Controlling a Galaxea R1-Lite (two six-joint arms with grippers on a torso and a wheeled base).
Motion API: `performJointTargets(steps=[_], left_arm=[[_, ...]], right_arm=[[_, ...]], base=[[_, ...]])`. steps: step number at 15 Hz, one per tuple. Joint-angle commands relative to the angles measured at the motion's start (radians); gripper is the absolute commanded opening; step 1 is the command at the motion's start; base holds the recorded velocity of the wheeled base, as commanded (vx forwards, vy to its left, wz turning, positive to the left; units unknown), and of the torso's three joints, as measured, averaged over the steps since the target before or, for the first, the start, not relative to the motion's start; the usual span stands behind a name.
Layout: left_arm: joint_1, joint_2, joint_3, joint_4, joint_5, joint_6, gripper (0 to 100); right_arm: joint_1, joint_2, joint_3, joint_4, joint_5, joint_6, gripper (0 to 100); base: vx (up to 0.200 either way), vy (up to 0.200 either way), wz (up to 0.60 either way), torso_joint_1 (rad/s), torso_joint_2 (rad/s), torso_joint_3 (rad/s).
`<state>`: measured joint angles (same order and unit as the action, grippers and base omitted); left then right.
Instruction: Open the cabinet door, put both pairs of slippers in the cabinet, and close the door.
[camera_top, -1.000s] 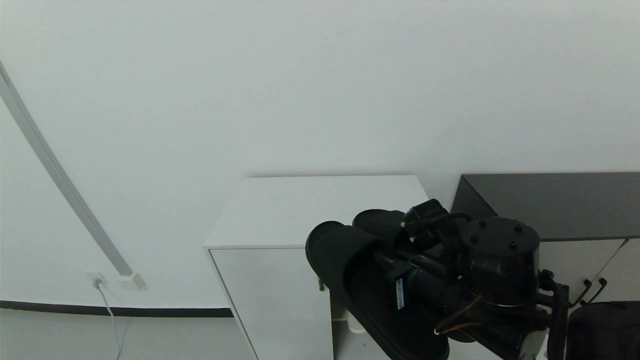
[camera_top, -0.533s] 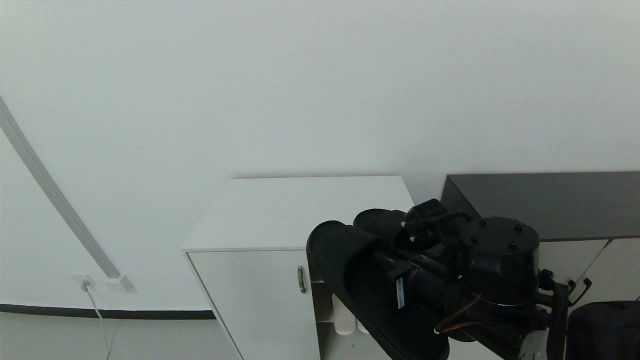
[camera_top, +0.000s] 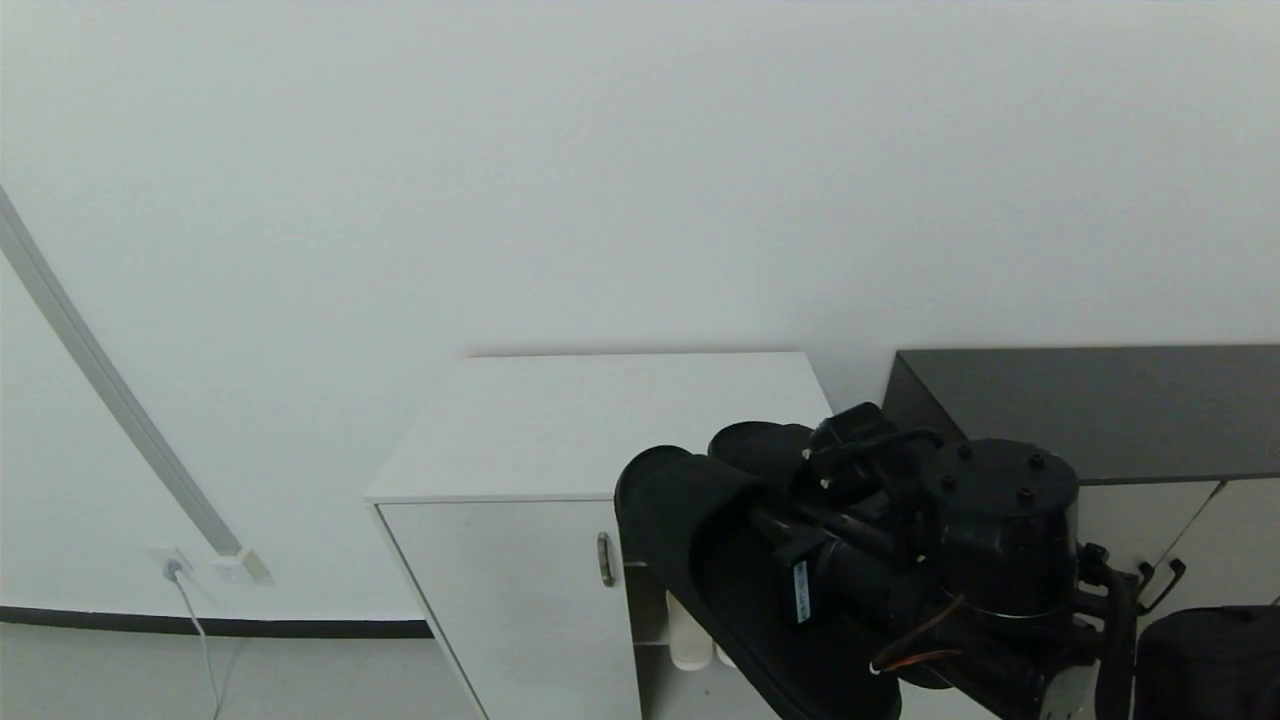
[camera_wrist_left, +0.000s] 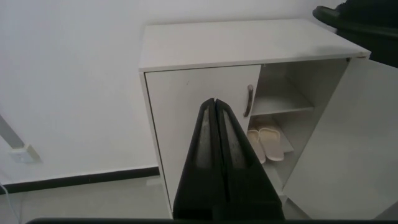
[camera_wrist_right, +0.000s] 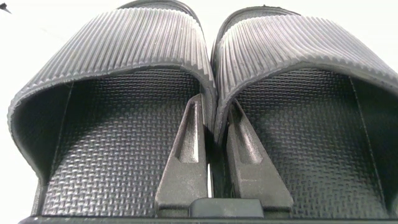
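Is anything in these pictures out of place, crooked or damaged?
Nothing stands out. The black slippers sit side by side, pinched in the right gripper; the white slippers lie together inside the open cabinet.

There is one white cabinet (camera_top: 600, 420) with two doors: one closed door (camera_wrist_left: 199, 106) and one open door (camera_wrist_left: 348, 143). A single handle (camera_wrist_left: 249, 101) shows, on the closed door. Inside, two shelves (camera_wrist_left: 283, 102) can be counted, and on the lower one two white slippers (camera_wrist_left: 272, 143), one pair. Two black slippers (camera_wrist_right: 124, 93) make a second pair. One dark-topped cabinet (camera_top: 1090, 410) stands beside the white one. The wall carries one socket (camera_top: 170, 565) with one cable (camera_top: 203, 640). There are two grippers: the left gripper (camera_wrist_left: 215, 124) and the right gripper (camera_wrist_right: 214, 155).
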<state>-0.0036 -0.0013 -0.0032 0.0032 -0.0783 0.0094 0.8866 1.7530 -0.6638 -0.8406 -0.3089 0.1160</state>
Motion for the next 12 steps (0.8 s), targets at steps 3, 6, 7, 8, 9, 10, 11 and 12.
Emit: performJointTargets(steps=[3,6,7,8,9,10,11,12], left_arm=[[0.001,0.001,0.0,0.0,0.0,0.001,0],[0.001,0.001,0.0,0.0,0.0,0.0,0],[0.001,0.001,0.0,0.0,0.0,-0.002,0],[0.001,0.001,0.0,0.0,0.0,-0.002,0],[0.001,0.001,0.0,0.0,0.0,-0.002,0],[0.001,0.001,0.0,0.0,0.002,-0.002,0],[0.001,0.001,0.0,0.0,0.002,-0.002,0],[0.001,0.001,0.0,0.0,0.002,-0.002,0]], right_arm=[[0.0,-0.004,0.007,-0.009,-0.021,-0.016,0],[-0.003,0.0,0.01,-0.029,-0.021,-0.016,0],[-0.003,0.0,0.009,-0.029,-0.016,-0.013,0],[-0.005,0.002,0.01,-0.034,-0.018,-0.015,0],[-0.005,0.003,0.012,-0.035,-0.019,-0.016,0],[-0.005,0.003,0.012,-0.035,-0.016,-0.013,0],[-0.006,0.003,0.012,-0.035,-0.018,-0.013,0],[-0.006,0.005,0.013,-0.035,-0.018,-0.015,0]], base=[[-0.133,0.0,0.0,0.005,0.0,0.0],[0.0,0.0,0.0,0.0,0.0,0.0],[0.0,0.0,0.0,0.0,0.0,0.0],[0.0,0.0,0.0,0.0,0.0,0.0],[0.0,0.0,0.0,0.0,0.0,0.0],[0.0,0.0,0.0,0.0,0.0,0.0],[0.0,0.0,0.0,0.0,0.0,0.0],[0.0,0.0,0.0,0.0,0.0,0.0]])
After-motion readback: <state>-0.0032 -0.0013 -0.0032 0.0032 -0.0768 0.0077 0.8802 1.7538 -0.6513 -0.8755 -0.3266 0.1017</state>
